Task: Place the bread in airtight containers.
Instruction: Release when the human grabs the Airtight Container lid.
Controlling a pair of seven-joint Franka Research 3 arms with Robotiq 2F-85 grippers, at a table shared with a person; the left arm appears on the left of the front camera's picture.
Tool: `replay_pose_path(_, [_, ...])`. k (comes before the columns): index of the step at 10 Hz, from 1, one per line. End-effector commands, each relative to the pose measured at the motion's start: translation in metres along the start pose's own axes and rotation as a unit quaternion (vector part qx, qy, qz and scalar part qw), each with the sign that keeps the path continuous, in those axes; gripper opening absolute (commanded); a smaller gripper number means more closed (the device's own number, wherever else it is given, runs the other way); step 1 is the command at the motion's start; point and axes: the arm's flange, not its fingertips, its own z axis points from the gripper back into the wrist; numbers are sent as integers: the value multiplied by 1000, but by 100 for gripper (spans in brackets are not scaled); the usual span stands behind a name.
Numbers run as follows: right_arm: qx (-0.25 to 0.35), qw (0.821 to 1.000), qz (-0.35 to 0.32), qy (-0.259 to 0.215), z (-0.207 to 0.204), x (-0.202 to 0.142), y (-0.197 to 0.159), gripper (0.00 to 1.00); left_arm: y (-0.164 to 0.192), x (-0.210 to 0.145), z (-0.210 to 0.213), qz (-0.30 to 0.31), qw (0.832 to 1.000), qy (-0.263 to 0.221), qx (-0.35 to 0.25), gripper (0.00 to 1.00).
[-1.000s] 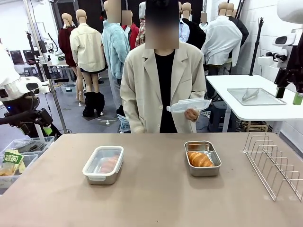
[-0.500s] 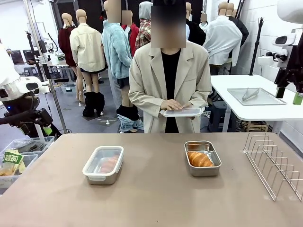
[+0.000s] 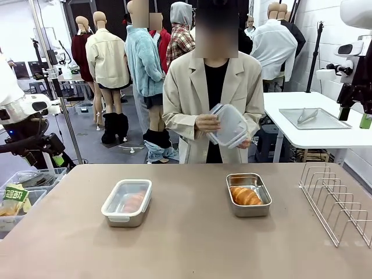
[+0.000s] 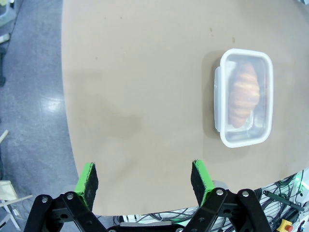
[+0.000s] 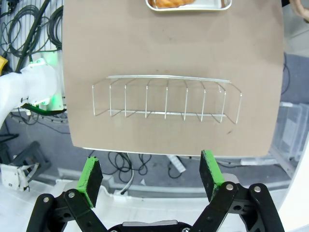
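One roll of bread [image 3: 133,201] lies in the airtight container at about 9 o'clock on the table [image 3: 186,244], its clear lid [image 3: 127,197] already on. That half looks finished. The second roll [image 3: 246,196] sits in the open steel container [image 3: 249,195] at about 3 o'clock, so the bread is placed, but this pan lacks its lid.

At 12 o'clock, beyond the far edge, the person holds the second clear lid [image 3: 230,125] tilted in both hands [image 3: 207,123]. Fitting it is what seems to be left.

From the front, the uncovered roll's long axis runs roughly 10 to 4 o'clock, slanting in its pan. The covered roll is blurred by its lid there; from the left wrist it lies along its container's length.

A wire rack [image 3: 336,200] stands at the table's 3 o'clock edge.

The left tool [image 4: 145,179] and right tool [image 5: 150,176] both hang spread wide, pinching nothing, back from the table.
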Motion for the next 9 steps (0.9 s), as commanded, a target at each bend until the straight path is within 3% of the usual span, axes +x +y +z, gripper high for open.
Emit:
replay_pose_path(1, [2, 1000, -3, -1, 1, 0, 1, 100, 2, 0, 1, 1, 1000, -1, -2, 100])
replay_pose_path(9, [2, 1000, -3, -1, 1, 0, 1, 100, 2, 0, 1, 1, 1000, -1, -2, 100])
